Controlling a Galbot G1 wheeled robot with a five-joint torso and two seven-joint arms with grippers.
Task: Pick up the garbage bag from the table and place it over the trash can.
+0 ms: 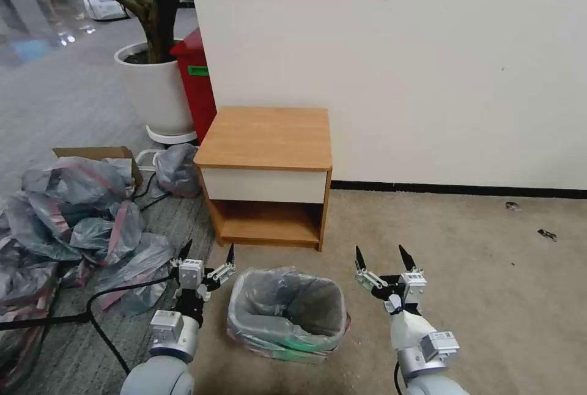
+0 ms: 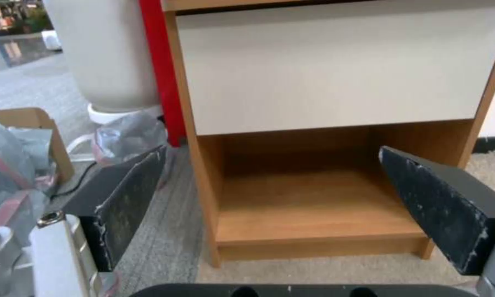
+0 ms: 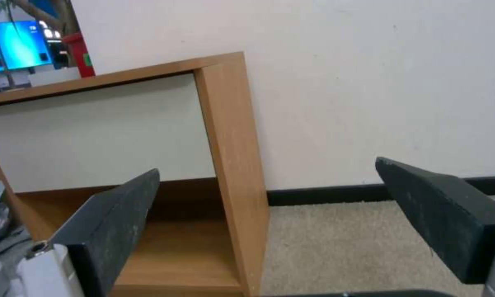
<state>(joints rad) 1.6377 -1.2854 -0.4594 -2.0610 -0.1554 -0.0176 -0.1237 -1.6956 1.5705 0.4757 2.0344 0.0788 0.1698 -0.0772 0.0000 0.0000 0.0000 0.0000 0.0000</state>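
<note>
The garbage bag [image 1: 287,306] lines the trash can [image 1: 241,315] on the floor in front of the table [image 1: 266,135]; its grey plastic is draped over the rim, with the pink band low on the outside. The table's top is bare. My left gripper [image 1: 208,254] hangs open just left of the can, and my right gripper [image 1: 382,257] hangs open just right of it, both holding nothing. In the left wrist view the open left gripper [image 2: 272,165] faces the table [image 2: 335,74]. In the right wrist view the open right gripper [image 3: 266,177] faces the table's right side [image 3: 233,156].
A heap of similar grey-and-pink bags [image 1: 73,224] and a cardboard box [image 1: 92,153] lie on the floor at the left, with a black cable [image 1: 92,309] across them. A white plant pot [image 1: 153,89] and a red bin [image 1: 195,83] stand behind the table. Open carpet lies to the right.
</note>
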